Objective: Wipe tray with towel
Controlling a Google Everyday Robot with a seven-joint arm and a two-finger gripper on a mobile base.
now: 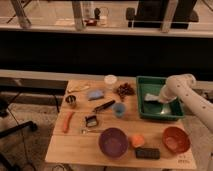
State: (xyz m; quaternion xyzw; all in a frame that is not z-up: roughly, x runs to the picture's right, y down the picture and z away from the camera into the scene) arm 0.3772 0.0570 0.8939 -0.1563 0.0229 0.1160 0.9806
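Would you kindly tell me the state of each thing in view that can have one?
gripper: shut, down inside the tray at the towel.
tray: upright, holding the towel.
towel: crumpled, lying in the tray.
purple bowl: upright, looks empty.
orange bowl: upright, looks empty.
blue cup: upright.
carrot: lying flat.
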